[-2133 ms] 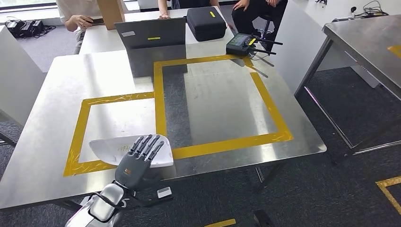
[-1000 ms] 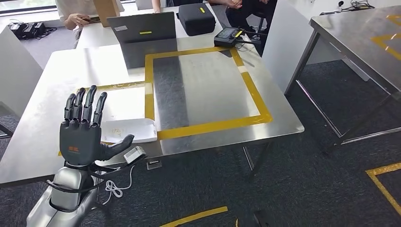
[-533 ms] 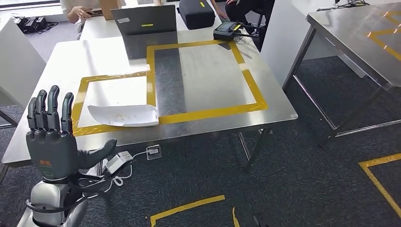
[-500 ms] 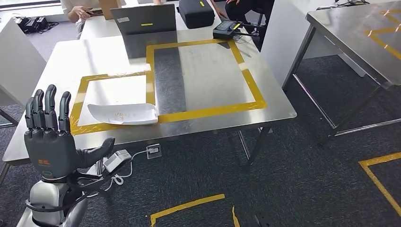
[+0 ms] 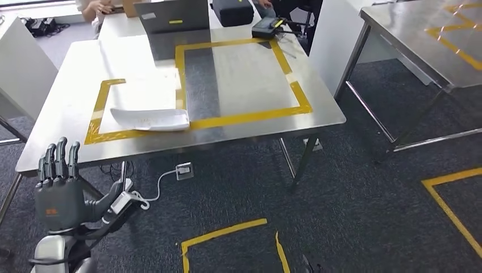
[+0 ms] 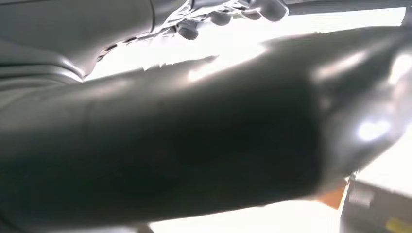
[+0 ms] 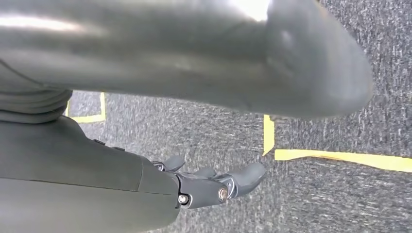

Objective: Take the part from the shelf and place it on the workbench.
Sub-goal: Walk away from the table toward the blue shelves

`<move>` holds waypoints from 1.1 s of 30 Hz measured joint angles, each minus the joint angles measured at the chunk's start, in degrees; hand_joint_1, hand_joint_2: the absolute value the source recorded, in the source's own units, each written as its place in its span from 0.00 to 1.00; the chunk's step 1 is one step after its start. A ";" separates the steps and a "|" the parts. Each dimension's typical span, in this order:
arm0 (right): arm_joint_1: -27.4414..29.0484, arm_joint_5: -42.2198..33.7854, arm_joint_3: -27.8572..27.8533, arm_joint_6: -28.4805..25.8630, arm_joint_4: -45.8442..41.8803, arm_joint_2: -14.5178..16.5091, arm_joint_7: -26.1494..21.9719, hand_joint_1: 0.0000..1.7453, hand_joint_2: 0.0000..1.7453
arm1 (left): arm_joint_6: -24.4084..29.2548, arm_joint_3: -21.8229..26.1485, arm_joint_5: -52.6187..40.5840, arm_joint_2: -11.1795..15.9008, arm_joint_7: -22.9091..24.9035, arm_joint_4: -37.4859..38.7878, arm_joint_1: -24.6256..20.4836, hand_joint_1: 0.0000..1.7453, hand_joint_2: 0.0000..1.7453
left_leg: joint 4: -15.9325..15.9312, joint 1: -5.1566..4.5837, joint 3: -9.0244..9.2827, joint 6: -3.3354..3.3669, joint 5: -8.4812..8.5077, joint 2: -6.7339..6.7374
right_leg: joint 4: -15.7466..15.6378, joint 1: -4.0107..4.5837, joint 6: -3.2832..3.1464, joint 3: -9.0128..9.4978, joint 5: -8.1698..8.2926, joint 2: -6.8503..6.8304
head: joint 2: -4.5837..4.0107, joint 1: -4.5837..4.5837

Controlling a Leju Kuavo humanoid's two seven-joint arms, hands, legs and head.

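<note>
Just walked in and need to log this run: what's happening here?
The white part already lies on the steel workbench, at the near edge of the smaller yellow-taped rectangle. Nothing is touching it. The robot's left hand is raised in front of the bench, fingers spread and empty. Its right hand hangs over the carpet, holding nothing. The placing looks done.

At twelve o'clock in the head view, the grey open laptop point(image 5: 172, 15), the black zippered case point(image 5: 233, 11) and a seated person's hand point(image 5: 103, 5) are cut off by the frame edge. At seven o'clock, the silver left arm point(image 5: 57, 253) leaves the frame below the dark left hand point(image 5: 62, 190). In the left wrist view the thick grey thumb point(image 6: 204, 141) is a close blur, and glare washes out what lies past it.
</note>
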 joint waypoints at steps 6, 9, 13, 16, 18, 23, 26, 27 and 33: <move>0.21 -0.46 -0.41 -0.56 0.00 -0.44 -0.47 0.00 0.00 | -3.05 1.38 18.64 -3.76 -8.95 10.42 3.23 0.00 0.00 | -0.05 -0.11 -4.13 2.16 3.92 0.60 | 14.34 -0.08 1.22 -4.13 -12.12 0.03 | 0.00 0.43; 0.42 -0.56 -0.62 -0.79 0.00 -0.70 -0.45 0.00 0.00 | -3.03 2.74 21.48 -6.18 -10.59 18.74 3.39 0.00 0.00 | 0.58 -0.33 -7.03 2.02 5.61 0.65 | 14.34 0.15 0.88 -0.46 -9.45 0.03 | 0.00 0.64; 0.22 -0.46 -0.82 -0.68 0.00 -0.79 -0.64 0.00 0.00 | -6.68 5.83 25.89 -8.68 -8.97 35.87 0.56 0.00 0.00 | 1.04 -0.48 -8.81 1.04 7.43 0.81 | 0.78 0.88 -0.48 9.09 -9.73 0.12 | 0.00 1.15; 0.25 -0.46 -0.91 -0.41 0.01 -0.79 -0.66 0.00 0.00 | -15.41 11.07 34.98 -9.47 -2.91 46.98 1.12 0.00 0.00 | 0.63 -0.42 -8.87 -0.06 8.14 0.97 | -0.55 0.83 -1.56 8.89 -8.66 0.09 | 0.00 1.36; 0.22 -0.57 -1.02 -0.06 0.01 -0.93 -0.45 0.00 0.00 | -19.72 16.02 42.25 -9.57 4.51 52.57 3.02 0.00 0.00 | 3.35 -0.26 -9.79 -0.72 4.53 0.68 | -1.08 0.44 -2.42 7.87 -7.28 0.06 | 0.00 1.16; 0.25 -2.09 -1.93 0.05 0.00 -1.77 -0.85 0.00 0.00 | -20.03 30.12 55.78 -9.38 13.24 60.52 8.09 0.00 0.00 | 16.54 0.29 -10.93 -1.90 -2.81 0.39 | -0.55 0.36 -2.31 4.00 -4.40 -0.10 | 0.00 0.37; 0.10 -2.33 -2.45 0.30 0.00 -2.49 -0.49 0.00 0.00 | -18.97 36.33 58.63 -9.64 14.64 62.68 8.55 0.00 0.00 | 7.73 0.70 -2.76 -2.15 0.11 0.28 | 0.28 0.20 -1.47 1.68 -2.98 -0.83 | 0.00 0.32; -0.02 -2.23 -2.50 0.60 0.00 -2.79 -0.19 0.00 0.00 | -18.77 37.96 59.89 -9.85 14.94 63.13 8.60 0.00 0.00 | 4.00 0.64 -0.07 -1.92 -0.41 0.17 | 0.43 0.20 -1.11 1.27 -2.53 -0.94 | 0.00 0.33; -0.52 1.63 -2.30 2.69 0.00 -4.20 6.47 0.00 0.00 | -20.93 49.07 69.51 -11.95 9.96 64.84 8.33 0.00 0.00 | -0.27 0.26 -0.11 1.31 0.17 0.53 | 2.69 -0.10 1.01 -0.28 -4.38 -0.72 | 0.00 0.42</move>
